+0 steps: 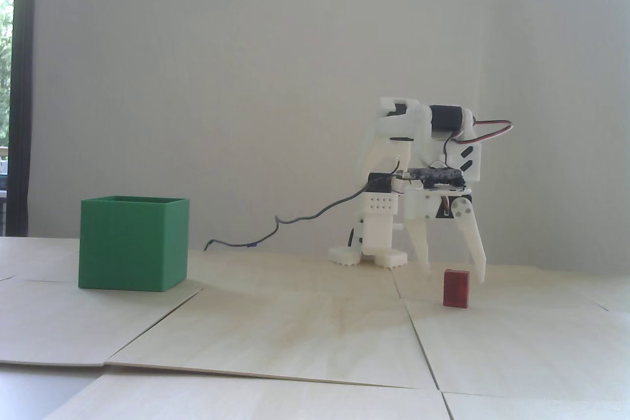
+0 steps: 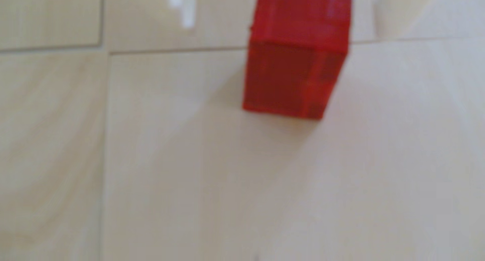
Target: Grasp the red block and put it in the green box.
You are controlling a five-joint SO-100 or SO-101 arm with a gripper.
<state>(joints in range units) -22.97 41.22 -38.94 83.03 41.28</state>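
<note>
Below the gripper (image 1: 454,274) stands the block (image 1: 456,288), upright, roughly between the fingertips. Its fingers are spread and empty.

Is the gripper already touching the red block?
Cannot tell. In the fixed view the open gripper straddles the red block, but the fingertips may be behind it.

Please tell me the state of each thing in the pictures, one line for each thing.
red block: upright on the table, not held.
green box: upright, top open; inside hidden.
tool: open, fingers pointing down, tips around the block's top; touching or not, cannot tell.
grey cable: loose, trailing from the arm toward the table.
</note>
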